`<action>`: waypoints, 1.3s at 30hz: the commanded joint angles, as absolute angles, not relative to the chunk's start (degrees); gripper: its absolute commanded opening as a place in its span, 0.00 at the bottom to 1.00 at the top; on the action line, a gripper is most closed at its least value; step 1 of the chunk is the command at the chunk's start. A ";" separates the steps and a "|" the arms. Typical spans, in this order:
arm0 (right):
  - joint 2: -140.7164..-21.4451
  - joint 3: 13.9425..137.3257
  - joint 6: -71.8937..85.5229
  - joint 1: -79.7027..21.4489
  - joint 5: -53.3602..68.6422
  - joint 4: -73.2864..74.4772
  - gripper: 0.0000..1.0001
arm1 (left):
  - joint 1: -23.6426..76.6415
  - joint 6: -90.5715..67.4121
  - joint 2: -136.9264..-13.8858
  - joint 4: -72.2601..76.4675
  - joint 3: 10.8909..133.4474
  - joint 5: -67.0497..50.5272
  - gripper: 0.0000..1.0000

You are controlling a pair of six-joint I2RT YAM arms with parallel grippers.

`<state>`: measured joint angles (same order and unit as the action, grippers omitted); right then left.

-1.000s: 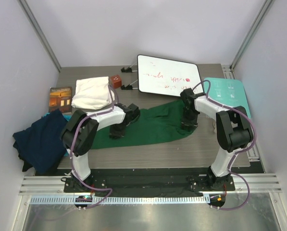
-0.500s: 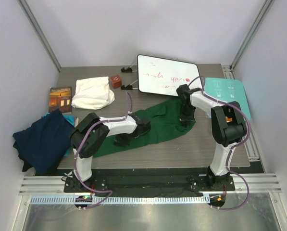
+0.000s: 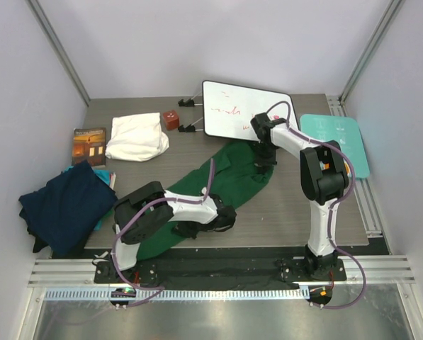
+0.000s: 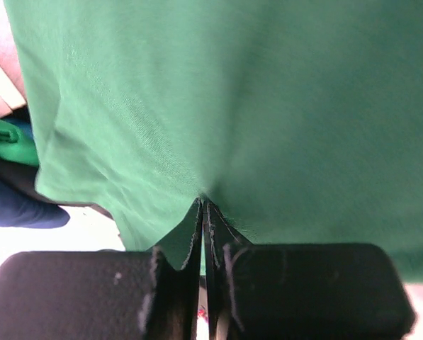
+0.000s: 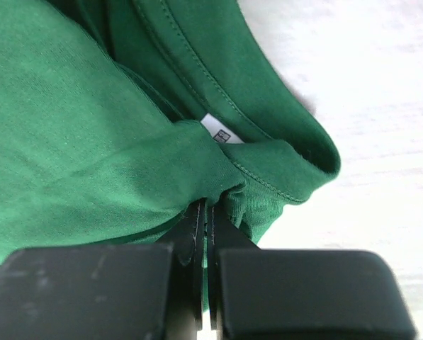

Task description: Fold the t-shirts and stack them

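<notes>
The dark green t-shirt (image 3: 229, 180) lies stretched in a diagonal band across the table, from near the whiteboard down to the front left. My left gripper (image 3: 224, 218) is shut on its cloth (image 4: 268, 127) near the front middle. My right gripper (image 3: 263, 157) is shut on the cloth by the collar (image 5: 282, 163), where a white label (image 5: 218, 131) shows. The cream-white t-shirt (image 3: 135, 137) lies folded at the back left. The navy blue t-shirt (image 3: 64, 205) lies crumpled at the left edge.
A whiteboard (image 3: 245, 110) on clips stands at the back. A teal board (image 3: 339, 142) lies at the right. A small brown book (image 3: 88, 144) and a red-brown cube (image 3: 171, 119) sit at the back left.
My left gripper has moved right and toward the front with the green cloth. My right gripper has moved back toward the whiteboard. The green t-shirt has turned from a sideways spread into a diagonal band.
</notes>
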<state>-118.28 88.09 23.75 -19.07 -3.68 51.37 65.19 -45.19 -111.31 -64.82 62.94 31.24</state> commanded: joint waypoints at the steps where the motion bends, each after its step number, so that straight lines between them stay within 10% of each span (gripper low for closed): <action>1: -121.55 92.36 22.33 -22.23 -3.08 44.74 0.01 | 68.64 -51.50 -111.89 -55.90 64.42 21.01 0.02; 18: -135.00 116.45 20.22 -23.47 2.54 45.88 0.03 | 71.89 -44.57 -116.71 -48.08 74.61 22.59 0.02; 39: -102.50 91.50 19.43 -23.47 3.08 42.54 0.24 | 69.70 -38.58 -106.27 -46.58 77.61 20.14 0.03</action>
